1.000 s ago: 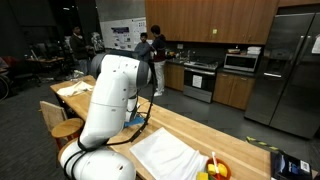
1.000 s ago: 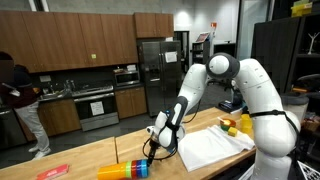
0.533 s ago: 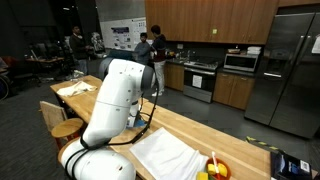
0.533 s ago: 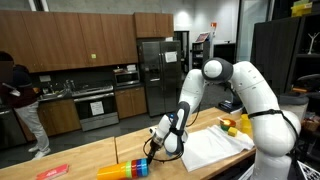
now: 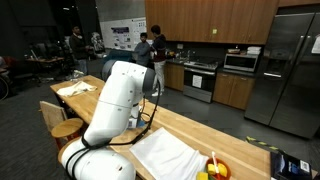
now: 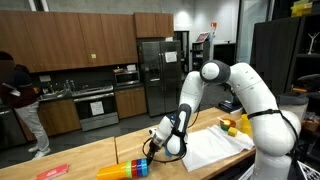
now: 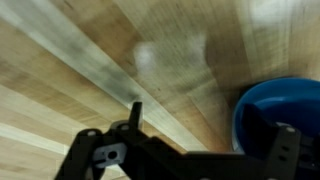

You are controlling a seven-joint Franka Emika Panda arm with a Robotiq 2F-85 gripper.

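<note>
Arm dipped lower since a second ago; gripper (image 6: 158,149) spread wide, holding nothing.
One finger sits just beside the blue cup (image 7: 276,112), the end of a cup stack (image 6: 124,169) lying on the wooden counter (image 6: 80,160); white cloth (image 6: 212,147) beyond.

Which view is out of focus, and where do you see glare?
Wrist view: soft all over, the blue cup and the gripper both blurred, a pale glare patch on the wooden table. Both exterior views: sharper, dim background, the white arm brightly lit.

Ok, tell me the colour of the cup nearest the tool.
Blue cup, best in wrist view.
</note>
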